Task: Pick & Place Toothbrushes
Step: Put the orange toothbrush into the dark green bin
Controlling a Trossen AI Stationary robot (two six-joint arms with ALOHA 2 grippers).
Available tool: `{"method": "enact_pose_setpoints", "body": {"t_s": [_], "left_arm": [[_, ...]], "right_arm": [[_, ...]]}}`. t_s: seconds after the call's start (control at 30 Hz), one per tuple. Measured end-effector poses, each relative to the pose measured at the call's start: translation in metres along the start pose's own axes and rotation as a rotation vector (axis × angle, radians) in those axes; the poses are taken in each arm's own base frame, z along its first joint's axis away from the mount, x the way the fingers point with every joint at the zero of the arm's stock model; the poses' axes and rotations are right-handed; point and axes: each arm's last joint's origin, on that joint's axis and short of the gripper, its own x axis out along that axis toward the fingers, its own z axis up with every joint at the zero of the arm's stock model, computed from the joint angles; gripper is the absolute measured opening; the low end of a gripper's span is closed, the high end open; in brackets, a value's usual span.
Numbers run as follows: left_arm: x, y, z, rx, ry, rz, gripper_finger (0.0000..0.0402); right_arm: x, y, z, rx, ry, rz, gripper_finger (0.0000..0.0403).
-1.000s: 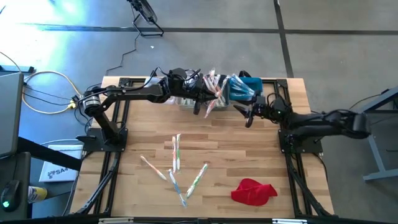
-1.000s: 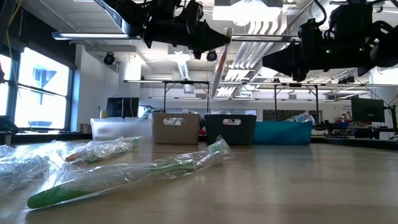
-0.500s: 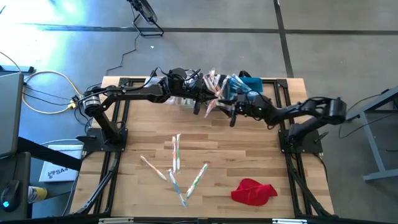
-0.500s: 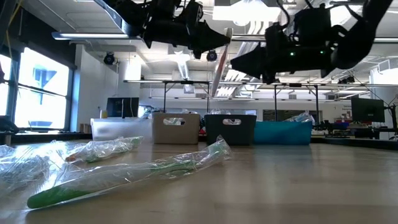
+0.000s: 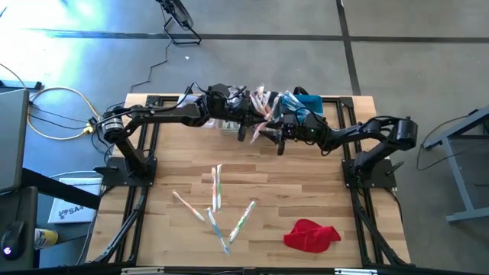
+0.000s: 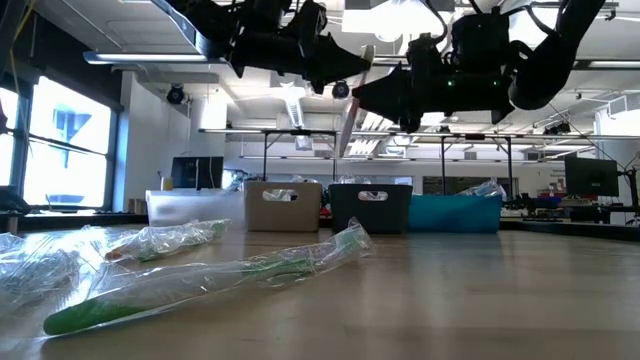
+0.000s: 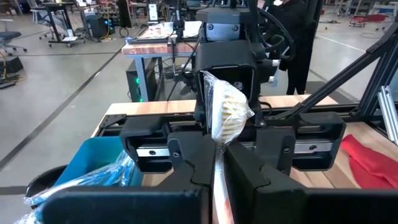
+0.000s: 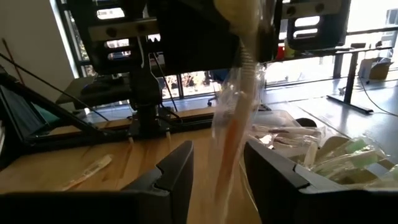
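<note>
The lower end of the held toothbrush point(image 6: 347, 128) shows against the bare wood in the high view. No legible writing on any wrapper. Left gripper point(image 5: 256, 127) is clamped on this wrapped toothbrush, above the far edge of the surface point(image 5: 306, 183). Right gripper point(image 5: 276, 136) sits just beside it, fingers parted with the toothbrush between them; contact cannot be confirmed. Loose toothbrushes point(image 5: 216, 187) lie mid-surface, and a red cloth point(image 5: 311, 234) lies nearer the front.
</note>
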Motion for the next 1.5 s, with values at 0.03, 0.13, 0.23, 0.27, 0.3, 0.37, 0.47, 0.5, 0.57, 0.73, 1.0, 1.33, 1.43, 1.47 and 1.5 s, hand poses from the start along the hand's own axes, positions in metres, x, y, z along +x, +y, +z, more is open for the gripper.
{"method": "enact_pose_setpoints", "body": {"t_s": [0.03,0.13,0.23,0.27,0.3,0.37,0.47,0.5,0.57,0.73,1.0,1.33,1.43,1.47,1.5], "left_arm": [[0.0,0.0,0.0,0.0,0.001,0.0,0.0017],[0.0,0.0,0.0,0.0,0.0,0.001,0.0017],[0.0,0.0,0.0,0.0,0.001,0.001,0.0017],[0.0,0.0,0.0,0.0,0.0,0.001,0.0017],[0.0,0.0,0.0,0.0,0.0,0.001,0.0017],[0.0,0.0,0.0,0.0,0.0,0.0,0.0017],[0.0,0.0,0.0,0.0,0.0,0.0,0.0017],[0.0,0.0,0.0,0.0,0.0,0.0,0.0017],[0.0,0.0,0.0,0.0,0.0,0.0,0.0017],[0.0,0.0,0.0,0.0,0.001,0.0,0.0017],[0.0,0.0,0.0,-0.012,0.001,0.001,0.0018],[0.0,0.001,-0.002,0.008,0.016,0.014,0.0106],[-0.007,0.001,0.001,-0.007,0.049,0.019,0.0127],[-0.011,0.002,0.004,-0.009,0.055,0.027,0.013],[-0.017,0.003,0.008,-0.014,0.064,0.037,0.0132]], "right_arm": [[0.0,0.0,0.0,-0.004,0.0,0.001,0.0133],[0.0,0.0,0.0,-0.008,0.0,0.001,0.0122],[0.0,0.0,0.0,-0.009,0.001,0.001,0.0099],[0.0,0.0,0.0,-0.009,0.001,0.001,0.009],[0.0,0.0,0.0,-0.009,0.001,0.001,0.0079],[0.0,0.0,0.0,-0.01,0.001,0.0,0.0059],[0.0,0.0,0.0,-0.028,0.001,-0.003,0.0031],[0.0,0.0,0.0,-0.032,0.001,-0.003,0.0024],[0.0,0.0,0.0,-0.032,0.001,-0.004,0.0014],[0.0,0.0,0.0,-0.033,0.0,-0.004,0.0016],[0.0,0.0,0.0,-0.028,0.0,-0.002,0.0011],[0.0,0.0,0.0,-0.027,0.0,-0.001,0.0008],[0.0,0.0,0.0,-0.027,0.0,0.0,0.0008],[0.0,0.0,0.0,-0.027,0.0,0.0,0.0008],[0.0,0.0,0.0,-0.027,0.0,0.0,0.0008]]}}
